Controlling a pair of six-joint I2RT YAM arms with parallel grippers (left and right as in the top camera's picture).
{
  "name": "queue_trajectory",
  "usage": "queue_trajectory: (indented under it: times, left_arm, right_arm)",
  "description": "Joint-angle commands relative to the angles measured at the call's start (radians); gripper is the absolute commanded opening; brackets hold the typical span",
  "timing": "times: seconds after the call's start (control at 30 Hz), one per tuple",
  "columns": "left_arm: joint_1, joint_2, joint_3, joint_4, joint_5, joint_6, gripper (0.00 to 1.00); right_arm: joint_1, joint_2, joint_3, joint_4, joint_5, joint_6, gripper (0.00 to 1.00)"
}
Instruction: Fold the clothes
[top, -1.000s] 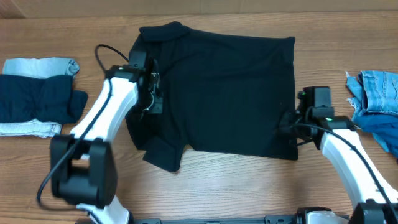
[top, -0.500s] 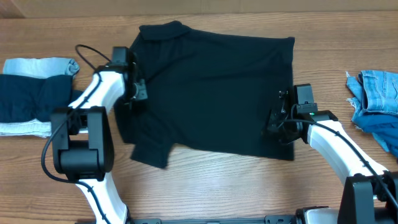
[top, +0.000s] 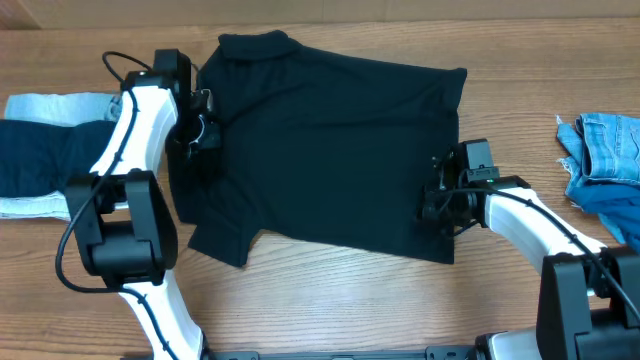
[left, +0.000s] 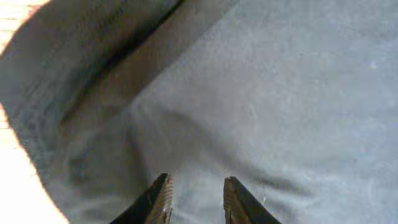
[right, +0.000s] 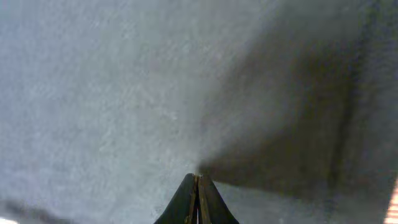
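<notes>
— Where does the plain black cloth shirt (top: 330, 140) lie just now?

— Spread flat on the wooden table (top: 330, 300), filling the middle of the overhead frame. Its collar is at the upper left and its hem at the right. So its long axis runs left to right, dipping a little toward the lower right.

— And the arms?

— One at each end of that axis. The left gripper (top: 197, 135) sits over the left edge, just below the collar and above the sleeve that pokes out at the lower left. Its fingers (left: 163, 198) stand apart with bare cloth showing in the gap, so I'd call it open and holding nothing.

— The right one?

— The right gripper (top: 440, 205) is on the hem, right of centre in the frame. Its jaws are pressed tight together, and a crease fans out from the tips, so it looks to be pinching the shirt's edge.

— Which matters for the fold?

— My guess is the left side. The sleeve lies just below the left gripper, far from the right one, so the left arm is the nearer. The folded dark navy garment (top: 50, 160) at far left and the crumpled light-blue denim piece (top: 605, 145) at far right lie well apart from both.
</notes>
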Motion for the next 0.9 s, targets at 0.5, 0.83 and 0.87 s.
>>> queue_trajectory:
  times: [0.5,0.83,0.87]
  left_arm:
    - [-0.012,-0.034,-0.321,0.194,-0.092,0.016,0.31]
    - [-0.012,-0.036,-0.071,0.038,-0.124,0.041,0.31]
    - [-0.012,-0.037,-0.033,0.018,-0.128,0.040,0.31]
  right_arm:
    - [-0.037,0.153,0.014,-0.061,0.527,0.294,0.04]
    - [-0.050,0.098,0.254,-0.235,0.549,0.249,0.04]
    - [-0.049,0.067,0.299,-0.272,0.531,0.248,0.04]
